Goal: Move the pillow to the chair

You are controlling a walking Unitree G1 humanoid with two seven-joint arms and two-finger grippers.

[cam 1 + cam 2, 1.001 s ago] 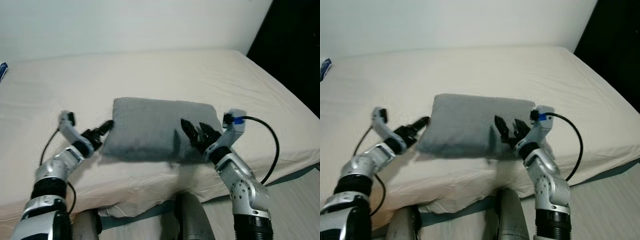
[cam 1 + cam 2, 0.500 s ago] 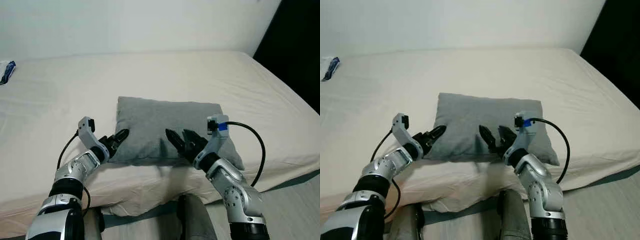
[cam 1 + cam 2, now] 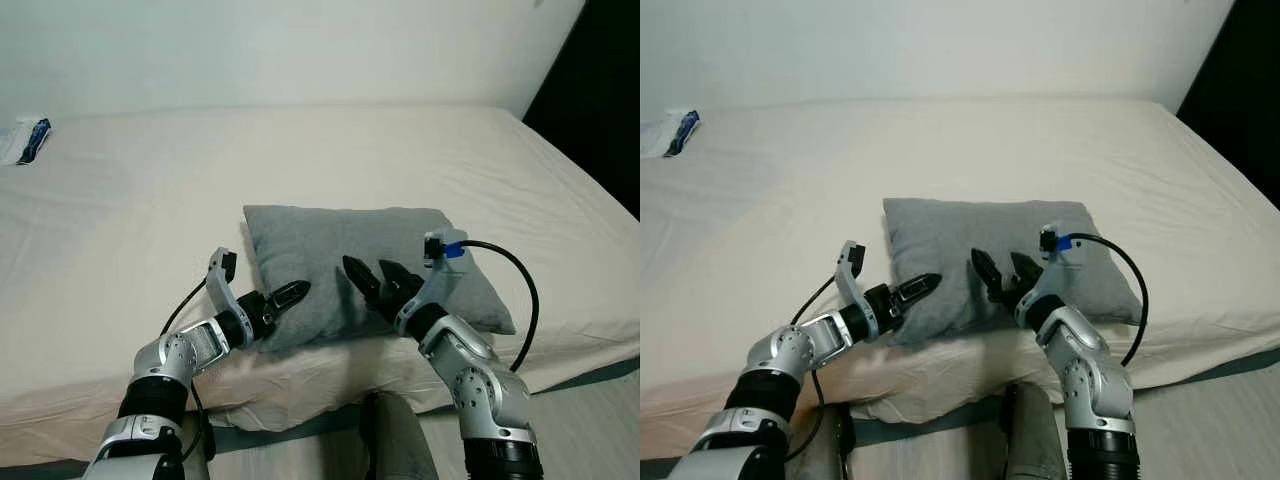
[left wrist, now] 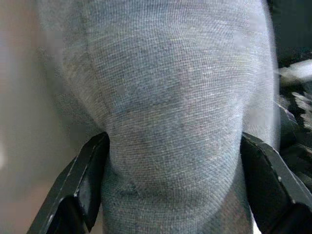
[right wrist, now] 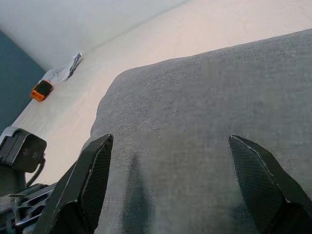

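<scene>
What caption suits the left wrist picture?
Two black fingers of the left gripper straddle a bulging grey pillow.

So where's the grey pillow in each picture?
Left eye view: soft grey fabric pillow mid-picture, on the cream bed.
Right eye view: middle too.
Left wrist view: bulging between the left claw's fingers.
Right wrist view: beyond the right claw's open fingers.
Shared landmark: the bed.

The bed (image 3: 130, 200) lies broad and bare around the grey pillow (image 3: 360, 265), so both sides and the far edge are free to reach. A small packet (image 3: 25, 140) sits well apart at the far left corner. The left gripper (image 4: 173, 187) straddles the pillow's near corner, fingers (image 4: 85, 180) apart; the right gripper (image 5: 170, 190) is spread above the pillow top.
</scene>
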